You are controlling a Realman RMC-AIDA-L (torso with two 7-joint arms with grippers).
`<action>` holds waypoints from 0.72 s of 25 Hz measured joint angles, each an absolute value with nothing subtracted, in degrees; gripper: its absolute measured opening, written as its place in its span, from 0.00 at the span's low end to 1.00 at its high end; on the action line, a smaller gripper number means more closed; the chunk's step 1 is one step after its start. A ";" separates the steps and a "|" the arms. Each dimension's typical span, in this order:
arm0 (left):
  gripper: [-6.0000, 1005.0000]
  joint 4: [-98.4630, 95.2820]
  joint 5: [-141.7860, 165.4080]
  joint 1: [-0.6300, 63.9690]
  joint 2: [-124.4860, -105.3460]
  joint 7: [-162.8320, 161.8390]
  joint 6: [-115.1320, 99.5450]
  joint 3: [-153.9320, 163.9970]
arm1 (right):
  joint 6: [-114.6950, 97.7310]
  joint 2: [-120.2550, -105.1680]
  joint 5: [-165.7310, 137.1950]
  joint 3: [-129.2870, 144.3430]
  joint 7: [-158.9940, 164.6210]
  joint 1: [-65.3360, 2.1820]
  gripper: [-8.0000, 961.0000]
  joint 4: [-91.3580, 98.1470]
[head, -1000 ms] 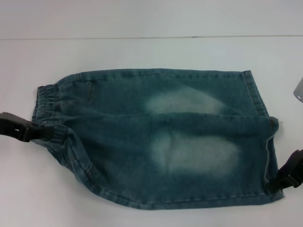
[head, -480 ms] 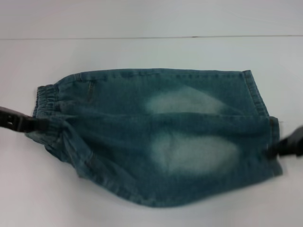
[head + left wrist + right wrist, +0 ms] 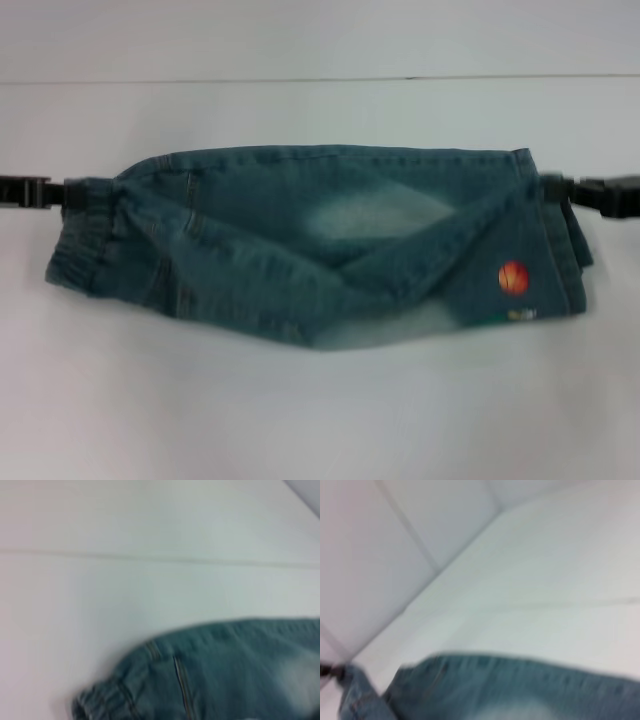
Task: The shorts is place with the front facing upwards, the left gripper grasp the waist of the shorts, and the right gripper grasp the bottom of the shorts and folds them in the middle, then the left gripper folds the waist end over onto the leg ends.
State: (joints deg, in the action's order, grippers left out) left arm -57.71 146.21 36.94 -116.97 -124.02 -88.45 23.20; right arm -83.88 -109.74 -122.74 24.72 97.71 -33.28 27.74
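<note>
Both claws clamped: left gripper (image 3: 62,192) at 9 o'clock on waist, right gripper (image 3: 572,190) at 3 on hem. Lay the shorts (image 3: 320,245) edges flush together.

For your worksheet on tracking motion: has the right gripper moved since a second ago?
Yes. The right gripper has gone from the shorts' near edge toward the table's far seam, carrying the hem.

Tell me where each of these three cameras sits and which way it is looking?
Head view: on the robot's head, looking forward and down at the shorts on the white table; the left gripper and right gripper show at the two ends.
Left wrist view: on the left arm, facing the waist of the shorts; no gripper visible.
Right wrist view: on the right arm, looking along the denim; no gripper clearly visible.
All three share the shorts and table.
</note>
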 joint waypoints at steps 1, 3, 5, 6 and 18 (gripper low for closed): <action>0.03 -57.45 145.47 36.86 -117.27 -124.05 -86.89 23.16 | -82.31 -110.02 -120.84 24.59 96.29 -33.05 0.04 26.66; 0.03 -56.35 144.08 36.71 -117.62 -124.12 -83.96 23.00 | -78.36 -110.94 -116.87 24.44 93.07 -32.78 0.04 25.03; 0.03 -54.88 142.77 36.57 -117.68 -124.10 -81.71 22.91 | -74.31 -112.30 -114.61 24.36 90.68 -32.72 0.04 24.80; 0.03 -54.16 142.20 36.46 -117.74 -124.04 -80.58 23.00 | -72.26 -113.16 -113.63 24.33 89.44 -32.73 0.05 24.87; 0.03 -52.04 140.59 35.55 -118.96 -123.74 -70.71 23.30 | -55.99 -118.70 -105.20 24.54 76.15 -35.30 0.05 24.45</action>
State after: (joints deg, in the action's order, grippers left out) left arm -52.04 140.59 35.55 -118.96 -123.74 -70.71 23.30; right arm -55.99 -118.70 -105.20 24.54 76.15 -35.30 24.45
